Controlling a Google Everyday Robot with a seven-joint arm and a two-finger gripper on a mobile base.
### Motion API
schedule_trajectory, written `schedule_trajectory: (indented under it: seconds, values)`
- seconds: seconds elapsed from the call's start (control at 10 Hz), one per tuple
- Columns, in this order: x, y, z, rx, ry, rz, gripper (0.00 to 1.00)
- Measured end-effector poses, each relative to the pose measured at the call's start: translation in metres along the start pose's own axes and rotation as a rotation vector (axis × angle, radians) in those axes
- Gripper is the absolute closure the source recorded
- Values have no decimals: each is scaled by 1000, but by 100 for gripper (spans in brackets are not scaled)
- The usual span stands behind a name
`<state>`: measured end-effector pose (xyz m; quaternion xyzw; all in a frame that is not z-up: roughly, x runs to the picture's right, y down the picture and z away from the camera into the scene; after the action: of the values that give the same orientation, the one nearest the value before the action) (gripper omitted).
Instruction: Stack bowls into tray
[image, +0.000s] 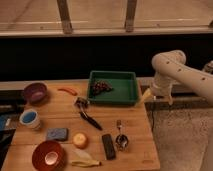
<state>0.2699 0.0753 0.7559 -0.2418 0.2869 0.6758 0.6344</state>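
At the far left of the wooden table (136, 125) the purple bowl (35, 92) sat upright near the back edge. In front of it stood a white cup (29, 118) with a blue inside, and nearer the front a blue block (57, 133). The red bowl (48, 155) rested at the front left corner, well apart from the purple one. A red pepper (67, 91) lay to the right of the purple bowl. Further right were an orange fruit (80, 140), a black-handled tool (88, 118), a dark bar (108, 146) and a metal spoon (120, 139). The green tray (124, 86) sat at the back, holding only a dark cluster (101, 87); neither bowl was in it. My gripper (146, 95) hung just off the tray's right side, fingers spread and gripping nothing, below my white arm (170, 70).
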Motion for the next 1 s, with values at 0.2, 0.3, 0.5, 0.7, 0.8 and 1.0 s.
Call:
schedule_trajectory:
  seconds: [0.2,0.3,0.5,0.7,0.8,1.0]
  values:
    - [0,0,0,0,0,0,20]
    - [0,0,0,0,0,0,20]
    - [0,0,0,1,-1,-1,20]
    - [4,4,-2,14,-7,-20,20]
    - [5,11,-4,21,-10,-37,20]
    - [2,45,-8,28,-13,-99,20]
